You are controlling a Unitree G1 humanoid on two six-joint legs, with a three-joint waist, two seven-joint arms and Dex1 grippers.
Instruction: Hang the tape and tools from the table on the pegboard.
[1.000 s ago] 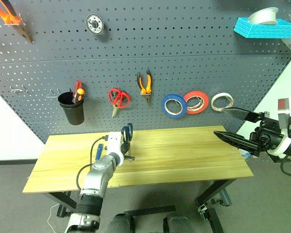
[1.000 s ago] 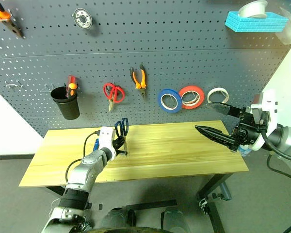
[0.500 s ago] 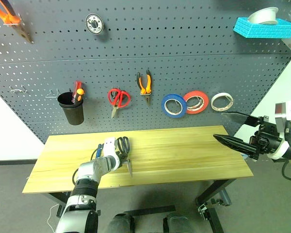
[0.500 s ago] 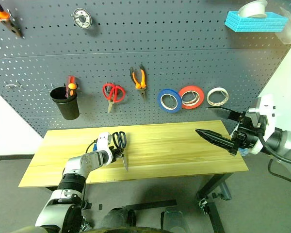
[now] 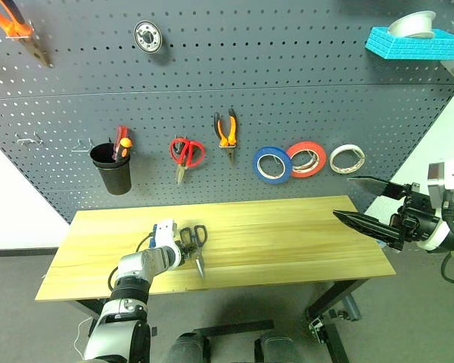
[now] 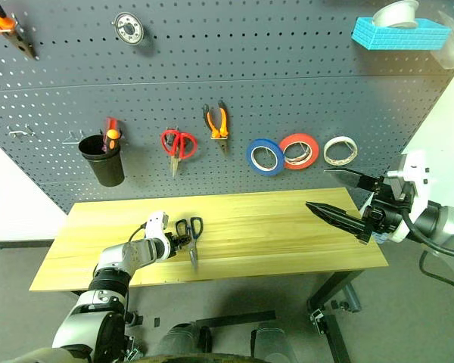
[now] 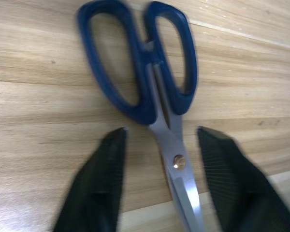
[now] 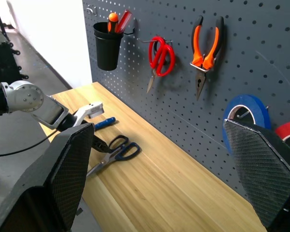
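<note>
The pegboard (image 5: 287,68) fills the upper part of the head frame, and the table (image 5: 303,242) runs across the middle below it. On the board hang the black cup (image 5: 112,168) at left, red scissors (image 5: 186,154), the pliers (image 5: 226,133) at centre, then the blue tape (image 5: 272,165), a red roll (image 5: 306,159) and a white roll (image 5: 346,159) in a row to the right.

My right pincer (image 5: 367,203) hangs at the right edge of the frame, fingers spread wide with nothing between them.

My left pincer (image 5: 183,243) is low at lower left on the table, released, its fingers (image 7: 99,179) either side of the blades of the dark scissors (image 7: 150,92), which lie flat on the wood. The blue screwdriver (image 8: 104,123) lies just beside that arm on the table.
</note>
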